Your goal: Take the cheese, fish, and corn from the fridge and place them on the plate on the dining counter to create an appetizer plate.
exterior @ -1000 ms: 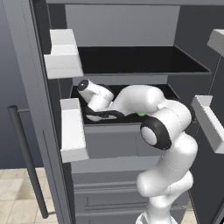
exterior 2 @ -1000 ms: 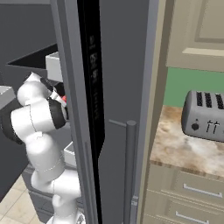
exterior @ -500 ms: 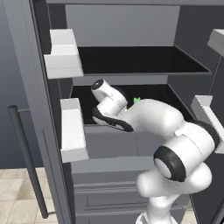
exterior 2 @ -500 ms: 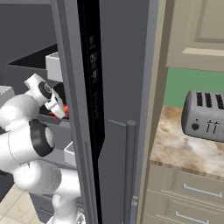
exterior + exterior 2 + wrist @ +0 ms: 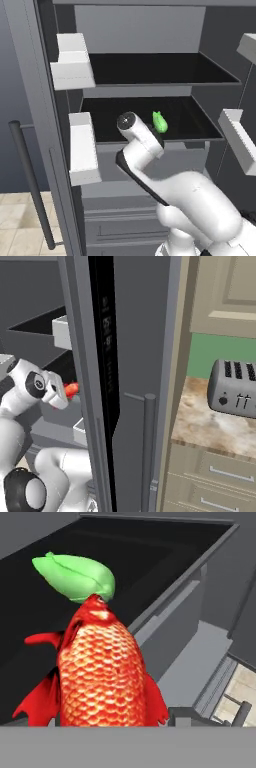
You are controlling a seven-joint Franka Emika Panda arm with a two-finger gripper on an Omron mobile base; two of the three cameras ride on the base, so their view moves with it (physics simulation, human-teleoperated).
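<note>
The red-orange fish (image 5: 100, 667) stands very close in the hand view and hides the fingertips. In the right base view the fish (image 5: 71, 389) sits at the tip of my gripper (image 5: 66, 391), which is shut on it at the front of the fridge (image 5: 150, 70) middle shelf. The green corn (image 5: 75, 577) lies on the black shelf just behind the fish; the left base view shows the corn (image 5: 160, 121) to the right of my wrist. The cheese, the plate and the dining counter are out of view.
White door bins (image 5: 82, 147) hang on the open left door, with more bins (image 5: 240, 140) on the right. A long dark bar handle (image 5: 30, 185) runs down the left door. Right of the fridge door (image 5: 135, 356), a toaster (image 5: 235, 388) stands on a marbled counter.
The hand has moved down and toward the shelf's front edge, and the fish has gone with it. The elbow has swung forward and low to the right.
</note>
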